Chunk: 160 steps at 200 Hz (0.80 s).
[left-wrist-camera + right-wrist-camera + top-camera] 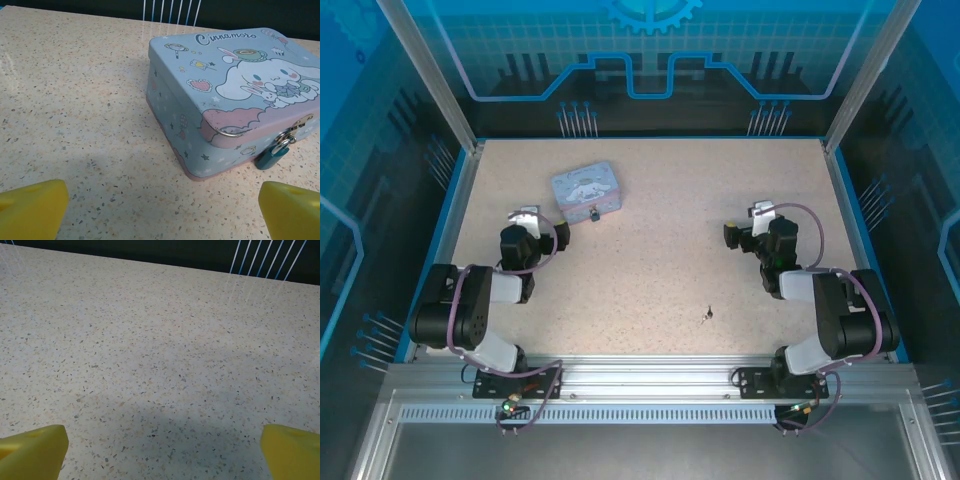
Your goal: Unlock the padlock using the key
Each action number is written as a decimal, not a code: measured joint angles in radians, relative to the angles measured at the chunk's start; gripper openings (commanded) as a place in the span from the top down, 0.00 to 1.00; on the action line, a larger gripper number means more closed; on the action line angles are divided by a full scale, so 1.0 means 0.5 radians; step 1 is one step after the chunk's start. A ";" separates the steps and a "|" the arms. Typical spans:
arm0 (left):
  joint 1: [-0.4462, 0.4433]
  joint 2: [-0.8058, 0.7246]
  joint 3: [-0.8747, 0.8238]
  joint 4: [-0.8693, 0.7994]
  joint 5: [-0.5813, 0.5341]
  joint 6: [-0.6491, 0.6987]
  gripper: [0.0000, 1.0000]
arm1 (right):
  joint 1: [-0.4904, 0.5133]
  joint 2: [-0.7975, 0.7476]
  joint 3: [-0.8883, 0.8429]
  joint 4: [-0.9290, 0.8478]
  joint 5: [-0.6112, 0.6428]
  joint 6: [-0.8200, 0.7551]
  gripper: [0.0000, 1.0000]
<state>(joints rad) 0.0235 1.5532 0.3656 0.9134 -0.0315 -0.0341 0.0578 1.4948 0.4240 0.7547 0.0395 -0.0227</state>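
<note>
The padlock point(594, 214) is a tiny teal lock hanging on the front clasp of a pale blue cartoon tin point(585, 187) at the back left of the table. In the left wrist view the padlock point(272, 156) rests on the table against the tin point(225, 85), ahead and to the right of my left gripper point(162, 212). That gripper point(527, 216) is open with nothing between its yellow fingertips point(32, 207). The key point(707, 314) is a small dark speck lying on the table near the front, right of centre. My right gripper point(761, 212) stands open over bare table point(162, 452), well behind the key.
The speckled beige tabletop point(650, 260) has a blue raised rim and aluminium frame posts point(430, 75) at the back corners. Both arm bases sit on the front rail point(640, 380). Bare table lies between the two grippers.
</note>
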 measured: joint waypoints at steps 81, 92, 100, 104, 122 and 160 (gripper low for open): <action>-0.001 0.000 0.001 -0.007 0.008 0.022 0.01 | 0.000 0.000 0.000 -0.006 -0.014 0.000 0.00; -0.001 0.000 0.001 -0.007 0.008 0.022 0.01 | -0.001 0.000 0.000 -0.007 -0.025 0.002 0.00; -0.001 0.000 0.001 -0.007 0.008 0.021 0.01 | -0.002 0.000 0.000 -0.007 -0.032 0.006 0.00; -0.001 0.000 0.001 -0.007 0.008 0.022 0.01 | -0.002 0.000 0.000 -0.007 -0.035 0.007 0.00; -0.001 0.000 0.001 -0.007 0.008 0.022 0.01 | -0.004 0.000 0.000 -0.007 -0.038 0.008 0.00; -0.001 -0.008 -0.022 0.042 0.002 0.021 0.01 | -0.004 0.000 0.000 -0.007 -0.043 0.008 0.00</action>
<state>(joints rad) 0.0231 1.5494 0.3546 0.9344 -0.0303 -0.0238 0.0559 1.4948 0.4240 0.7513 0.0177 -0.0189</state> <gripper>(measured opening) 0.989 0.999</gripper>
